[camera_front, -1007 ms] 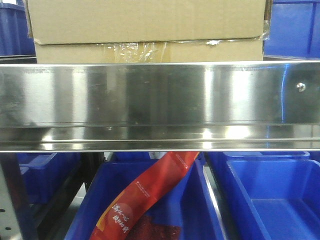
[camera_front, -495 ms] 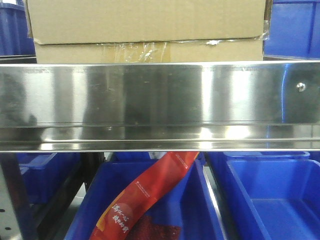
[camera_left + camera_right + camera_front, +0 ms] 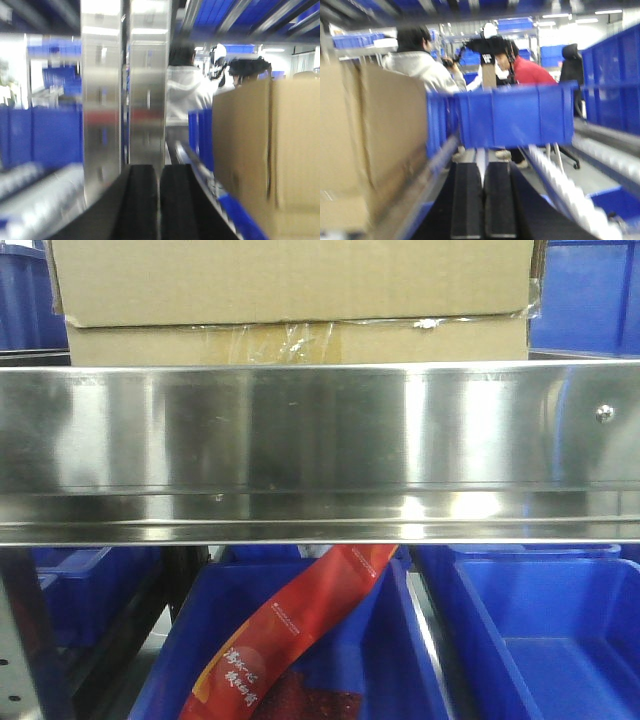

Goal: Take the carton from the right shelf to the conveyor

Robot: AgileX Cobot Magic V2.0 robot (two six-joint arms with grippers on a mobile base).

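The carton (image 3: pixel 290 285) is a plain brown box on the upper shelf, behind its wide stainless-steel front rail (image 3: pixel 320 430). Crinkled clear tape runs under its overlapping flap. In the left wrist view the carton (image 3: pixel 270 145) stands to the right of my left gripper (image 3: pixel 159 170), which is shut and empty with its black fingers together. In the right wrist view the carton (image 3: pixel 365 140) stands to the left of my right gripper (image 3: pixel 483 167), also shut and empty. Neither gripper touches the box. The conveyor is out of view.
Blue bins (image 3: pixel 560 640) fill the level below the rail, one holding a red packet (image 3: pixel 300 625). A shiny metal upright (image 3: pixel 102 100) rises ahead of the left gripper. A blue bin (image 3: pixel 515 117) sits ahead of the right gripper. People (image 3: pixel 420 65) stand beyond the rack.
Only the reflections on the steel rail have shifted slightly. The carton and bins stay where they were.
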